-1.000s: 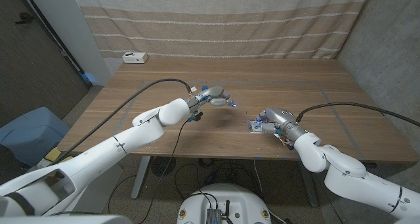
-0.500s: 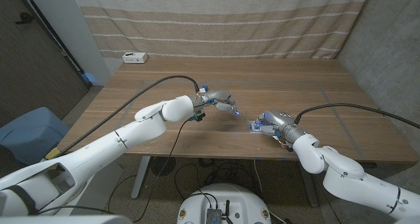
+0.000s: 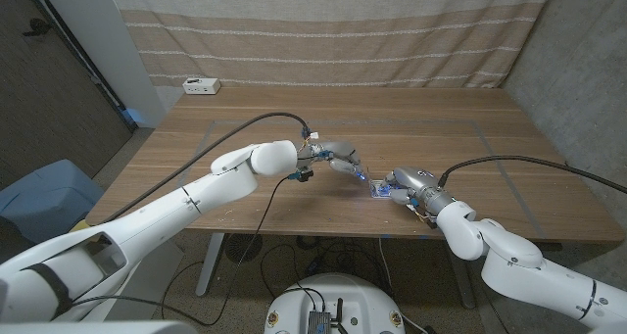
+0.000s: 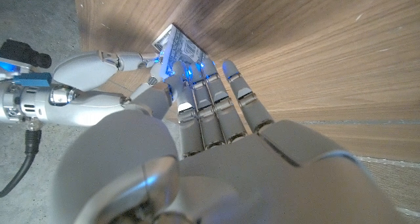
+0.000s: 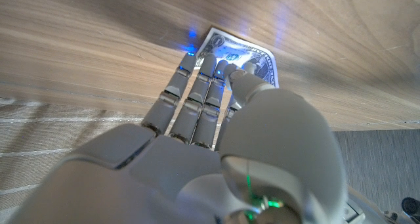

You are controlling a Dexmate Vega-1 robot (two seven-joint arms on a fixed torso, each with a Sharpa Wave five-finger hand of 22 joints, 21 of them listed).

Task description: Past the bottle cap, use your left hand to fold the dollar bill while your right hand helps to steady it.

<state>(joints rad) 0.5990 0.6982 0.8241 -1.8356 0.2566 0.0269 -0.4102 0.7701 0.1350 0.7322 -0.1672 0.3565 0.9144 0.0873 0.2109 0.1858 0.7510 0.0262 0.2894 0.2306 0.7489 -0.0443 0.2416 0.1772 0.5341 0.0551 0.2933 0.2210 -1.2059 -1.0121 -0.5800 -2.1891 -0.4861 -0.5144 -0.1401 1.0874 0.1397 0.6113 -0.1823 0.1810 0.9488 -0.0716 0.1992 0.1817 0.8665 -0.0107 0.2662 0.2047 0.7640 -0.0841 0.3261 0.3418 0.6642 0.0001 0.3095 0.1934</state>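
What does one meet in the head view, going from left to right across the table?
White box at the far edge → left hand → dollar bill → right hand.

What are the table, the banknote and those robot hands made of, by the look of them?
Table: apparently wood or wood veneer, matte, with brown plank-like grain. Dollar bill: thin printed paper, greenish-grey engraving, bent up at one end. Left robot hand and right robot hand: smooth, light grey shells, probably plastic or painted metal, slightly glossy, with darker finger segments and blue lights at the fingertips.
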